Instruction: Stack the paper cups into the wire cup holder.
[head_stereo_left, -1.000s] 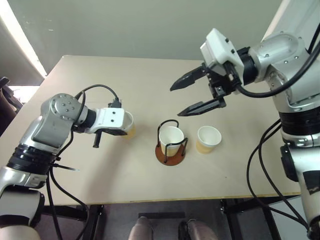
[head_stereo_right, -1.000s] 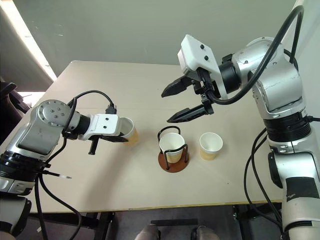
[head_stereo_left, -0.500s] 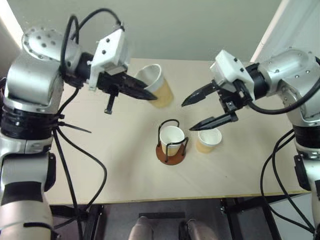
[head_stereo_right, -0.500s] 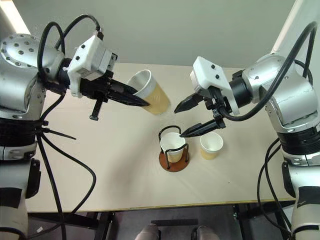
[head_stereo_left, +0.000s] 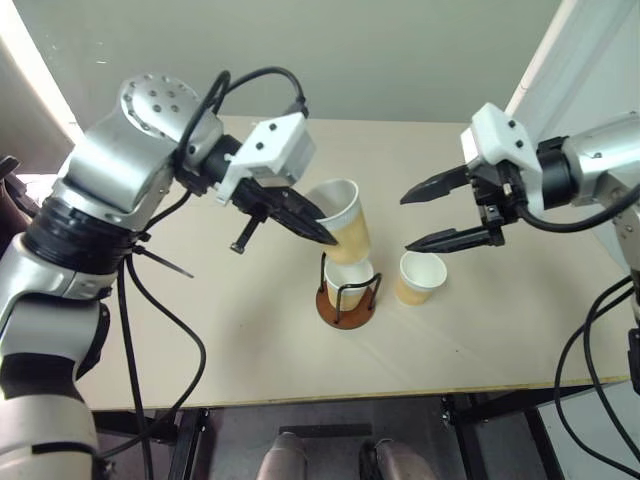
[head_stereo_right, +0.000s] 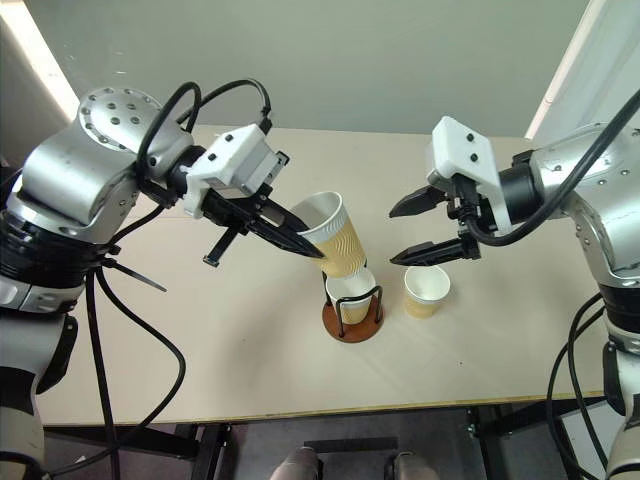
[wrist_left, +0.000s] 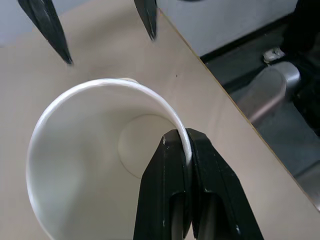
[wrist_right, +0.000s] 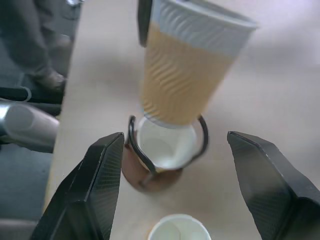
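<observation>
Now the left gripper pinches the rim of a paper cup, its two black fingers clamped tight with one inside the cup and one outside, and the tilted cup hangs directly above the wire cup holder, its bottom just over the rim of the cup already seated in the holder. A second ago this cup was low at the table, well to the left of the holder; half a second ago it was lifted high and up-left of the holder; since then it has come down and across to sit over the holder's mouth. The right gripper is empty with its fingers spread wide apart, hovering to the right of the holder and above the third cup, which stands on the table just right of the holder. That gripper has drawn back rightward, away from the holder, compared with a second ago.
</observation>
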